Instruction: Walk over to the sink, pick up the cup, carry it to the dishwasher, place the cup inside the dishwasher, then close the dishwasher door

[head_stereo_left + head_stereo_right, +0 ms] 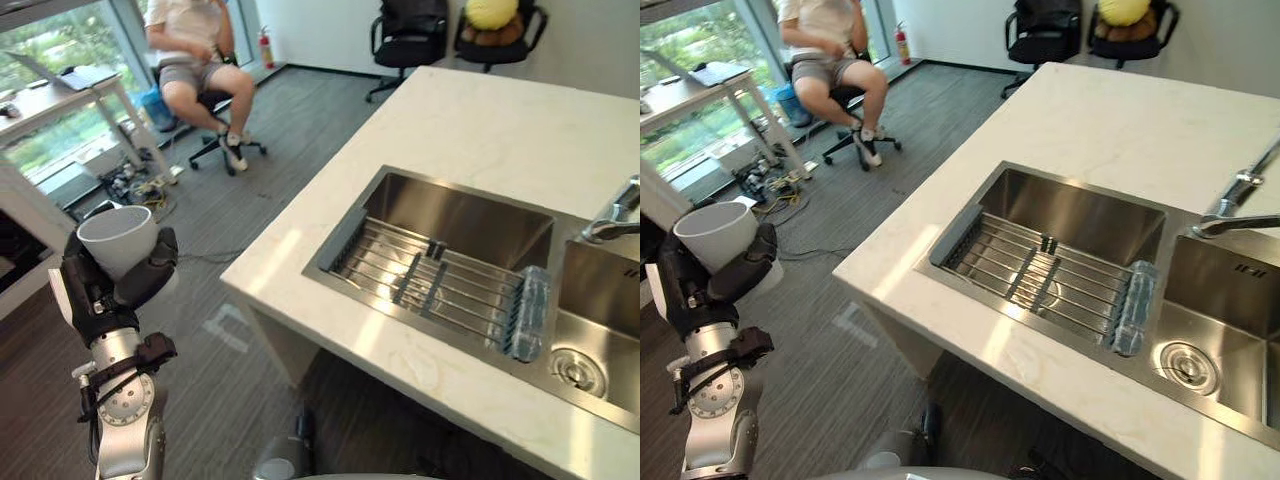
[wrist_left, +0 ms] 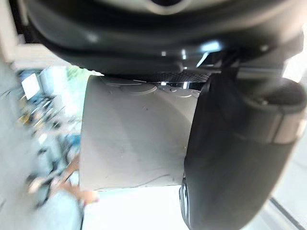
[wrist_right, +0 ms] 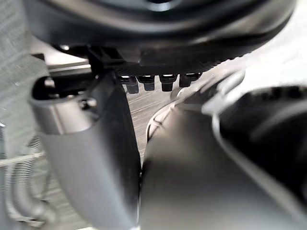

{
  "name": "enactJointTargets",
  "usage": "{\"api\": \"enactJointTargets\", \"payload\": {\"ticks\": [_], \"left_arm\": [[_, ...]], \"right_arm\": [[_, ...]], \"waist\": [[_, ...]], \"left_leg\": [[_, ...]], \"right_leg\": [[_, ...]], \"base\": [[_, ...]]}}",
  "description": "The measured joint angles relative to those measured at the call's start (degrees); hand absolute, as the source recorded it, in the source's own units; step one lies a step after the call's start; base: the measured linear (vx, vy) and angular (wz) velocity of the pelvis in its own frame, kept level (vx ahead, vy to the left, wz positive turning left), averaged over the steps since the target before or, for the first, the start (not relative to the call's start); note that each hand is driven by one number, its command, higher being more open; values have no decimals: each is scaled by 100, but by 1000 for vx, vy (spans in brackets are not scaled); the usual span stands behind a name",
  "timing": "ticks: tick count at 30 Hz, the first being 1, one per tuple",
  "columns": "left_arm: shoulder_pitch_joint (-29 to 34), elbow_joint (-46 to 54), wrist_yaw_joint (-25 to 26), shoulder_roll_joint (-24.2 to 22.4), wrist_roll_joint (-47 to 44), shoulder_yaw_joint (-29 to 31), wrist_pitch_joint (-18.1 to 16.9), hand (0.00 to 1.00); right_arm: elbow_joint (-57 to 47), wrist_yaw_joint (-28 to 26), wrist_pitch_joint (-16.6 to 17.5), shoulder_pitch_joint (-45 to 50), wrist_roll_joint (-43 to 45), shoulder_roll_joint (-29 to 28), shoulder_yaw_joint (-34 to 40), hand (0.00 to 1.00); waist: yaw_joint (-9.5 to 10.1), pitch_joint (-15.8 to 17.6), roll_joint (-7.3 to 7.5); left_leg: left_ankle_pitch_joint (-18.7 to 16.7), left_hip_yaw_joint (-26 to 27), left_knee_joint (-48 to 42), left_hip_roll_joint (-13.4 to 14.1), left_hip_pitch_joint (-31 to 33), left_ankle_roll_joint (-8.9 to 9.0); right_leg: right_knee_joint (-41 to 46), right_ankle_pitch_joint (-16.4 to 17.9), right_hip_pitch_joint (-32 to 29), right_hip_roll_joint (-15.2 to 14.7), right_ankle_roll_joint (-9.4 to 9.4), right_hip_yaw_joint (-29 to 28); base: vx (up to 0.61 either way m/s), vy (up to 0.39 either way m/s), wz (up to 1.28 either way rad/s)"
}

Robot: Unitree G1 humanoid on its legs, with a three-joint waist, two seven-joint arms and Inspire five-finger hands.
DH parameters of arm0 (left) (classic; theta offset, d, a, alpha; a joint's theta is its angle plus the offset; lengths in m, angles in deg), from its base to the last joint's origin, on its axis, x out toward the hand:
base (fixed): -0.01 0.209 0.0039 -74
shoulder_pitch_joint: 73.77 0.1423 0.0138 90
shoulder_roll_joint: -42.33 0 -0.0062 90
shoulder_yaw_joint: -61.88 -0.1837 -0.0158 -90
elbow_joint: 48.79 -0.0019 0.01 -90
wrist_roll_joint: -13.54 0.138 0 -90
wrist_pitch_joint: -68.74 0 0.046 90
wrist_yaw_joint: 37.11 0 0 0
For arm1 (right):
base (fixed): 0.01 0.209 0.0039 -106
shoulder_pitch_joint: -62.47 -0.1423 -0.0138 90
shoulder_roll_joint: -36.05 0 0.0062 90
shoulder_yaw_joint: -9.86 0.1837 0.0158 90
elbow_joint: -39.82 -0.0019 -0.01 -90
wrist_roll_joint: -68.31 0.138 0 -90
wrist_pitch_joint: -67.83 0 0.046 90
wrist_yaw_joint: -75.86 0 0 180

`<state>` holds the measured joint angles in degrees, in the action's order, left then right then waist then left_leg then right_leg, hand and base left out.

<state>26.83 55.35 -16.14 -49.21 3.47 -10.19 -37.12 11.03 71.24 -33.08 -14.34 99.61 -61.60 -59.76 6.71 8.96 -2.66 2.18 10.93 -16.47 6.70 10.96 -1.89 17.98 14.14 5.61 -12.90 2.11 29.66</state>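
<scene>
Now | your left hand (image 1: 103,292) grips the cup (image 1: 118,238) upright, clear of the sink (image 1: 460,215), likely for carrying | right hand (image 3: 158,33) unclear.

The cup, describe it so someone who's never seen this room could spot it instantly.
Start at the white counter with the steel sink, then look left over the grey floor. There the robot's left hand grips the cup: plain white, upright. Unlike the clear end of the drying rack in the sink, it is opaque and held aloft.
</scene>
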Motion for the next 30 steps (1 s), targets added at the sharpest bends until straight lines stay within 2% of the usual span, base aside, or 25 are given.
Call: {"api": "enactJointTargets", "payload": {"ticks": [1,2,3,4,5,6,7,8,9,10,11,13,15,16,17,19,20,21,22,23,26,27,28,29,30], "left_arm": [[-26,36,25,11,87,173,-117,0],[-22,88,56,21,68,353,-272,0],[-43,82,80,48,48,390,-352,0],[-239,22,79,203,39,460,-449,0],[-422,13,33,440,15,706,-447,0],[-575,-77,26,374,13,768,-515,0],[-618,-102,30,393,-62,915,-500,0],[-575,-154,23,413,-68,1080,-466,0],[-586,-153,13,462,-65,1139,-391,0],[-598,-153,-4,501,-65,1139,-377,0],[-658,-154,-50,607,-66,1139,-301,0],[-790,-154,-142,711,-75,1101,-154,0],[-935,-7,-340,753,-295,824,-72,0],[-940,59,-371,760,-348,763,-48,0],[-884,179,-348,780,-361,627,161,0],[-713,179,-332,773,-479,538,380,0],[-693,178,-322,755,-522,348,480,0],[-691,179,-351,652,-538,124,436,0],[-694,178,-371,559,-575,13,420,0],[-689,160,-414,428,-574,-267,423,0],[-556,137,-586,310,-576,-822,462,0],[-566,138,-627,292,-576,-878,462,0],[-577,141,-727,278,-576,-951,461,0],[-555,139,-811,250,-582,-941,466,0],[-528,141,-816,192,-583,-942,468,0]], "right_arm": [[-95,40,22,52,2,78,7,100],[-291,69,64,140,3,168,32,100],[-426,81,82,197,10,247,60,100],[-398,60,120,168,-1,239,162,100],[-183,49,104,121,-42,3,194,100],[-153,25,124,134,-89,34,203,100],[-99,60,150,132,-212,47,206,100],[-97,57,164,193,-228,80,246,100],[-108,32,232,272,-281,123,232,100],[-113,14,257,308,-310,178,226,100],[-83,-6,344,333,-412,291,218,100],[-77,-18,366,363,-470,208,242,100],[-100,-16,430,517,-463,161,298,100],[-97,-5,447,512,-469,147,295,100],[-104,47,474,428,-492,80,292,100],[-111,40,480,349,-501,44,296,100],[-131,-4,488,307,-534,-25,308,100],[-108,-53,489,250,-596,-122,381,100],[-109,-130,497,251,-595,-172,390,100],[-90,-228,546,297,-598,-268,398,100],[-98,-387,765,282,-688,-375,380,100],[-99,-412,788,264,-736,-369,363,100],[-99,-413,813,255,-814,-353,267,100],[-88,-419,849,238,-885,-322,152,100],[-89,-421,854,203,-906,-281,118,100]], "waist": [[3,-46,-24],[25,-162,-167],[2,-207,-244],[-99,-305,-206],[-286,-414,320],[-337,-375,210],[-256,-330,219],[-208,-347,195],[-217,-367,177],[-223,-394,140],[-262,-456,65],[-337,-426,117],[-395,-454,57],[-376,-443,74],[-244,-343,283],[-146,-362,321],[-181,-324,260],[-258,-333,241],[-306,-342,224],[-397,-339,219],[-461,-331,207],[-477,-331,208],[-478,-336,282],[-455,-336,426],[-435,-352,409]], "left_leg": [[-86,129,-623,233,21,-148],[139,373,-1210,586,52,-444],[230,452,-1279,556,188,-523],[516,487,-962,313,534,-705],[714,100,-240,-293,427,-606],[359,237,-879,-43,512,-690],[23,412,-1672,324,428,-565],[6,445,-2059,609,130,-420],[216,533,-2055,836,-166,-262],[500,615,-1916,932,-275,-308],[530,1010,-1355,898,-377,-326],[253,1623,-723,819,-563,-200],[-230,2653,590,600,-1118,360],[-273,2624,898,486,-1210,534],[-101,2317,1351,140,-1388,691],[-108,1998,1525,-42,-1495,580],[-135,1572,1565,-92,-1523,485],[-155,1120,1553,-57,-1448,438],[-146,861,1549,-41,-1380,414],[-123,342,1549,-74,-1291,379],[-117,-512,1550,-188,-1191,372],[-112,-664,1547,-217,-1155,384],[-103,-894,1562,-335,-1146,450],[-128,-1013,1602,-488,-1204,533],[-145,-1017,1610,-478,-1218,565]], "right_leg": [[209,1,-94,-211,0,190],[682,17,-311,-393,-23,387],[1100,76,-539,-516,-105,421],[1378,399,-1033,-456,-284,328],[631,223,-1309,-457,-618,351],[710,174,-1224,-544,-422,678],[709,137,-1163,-579,-463,886],[718,114,-1095,-692,-425,1082],[716,65,-981,-829,-340,1389],[756,58,-948,-895,-309,1561],[871,9,-839,-1103,-178,2050],[728,-172,-459,-1235,-139,2707],[822,-233,146,-1276,-46,3459],[900,-236,242,-1312,-41,3479],[1095,-400,419,-1547,5,3268],[1471,-816,429,-1703,-250,2739],[1969,-1222,225,-1807,-458,1907],[1953,-610,-54,-1428,-169,776],[1817,-379,-161,-1172,-129,266],[1485,-201,-313,-735,-57,-579],[700,-69,-653,-118,178,-1859],[492,-75,-694,-23,214,-2033],[10,-391,-739,47,270,-2194],[-131,-541,-691,-104,465,-2067],[-280,-482,-587,-100,526,-2052]], "base": [[-38,103,55],[-44,97,66],[-117,77,113],[-158,-85,187],[-185,-160,212],[-154,-177,168],[-105,-54,110],[-76,73,117],[-33,119,123],[-54,230,180],[-43,266,195],[-3,272,215],[37,349,244],[13,425,212],[19,356,146],[46,242,125],[98,167,170],[98,167,192],[115,51,220],[108,14,183],[147,-39,168],[106,-141,133],[97,-203,107],[114,-234,80],[130,-241,32]]}}
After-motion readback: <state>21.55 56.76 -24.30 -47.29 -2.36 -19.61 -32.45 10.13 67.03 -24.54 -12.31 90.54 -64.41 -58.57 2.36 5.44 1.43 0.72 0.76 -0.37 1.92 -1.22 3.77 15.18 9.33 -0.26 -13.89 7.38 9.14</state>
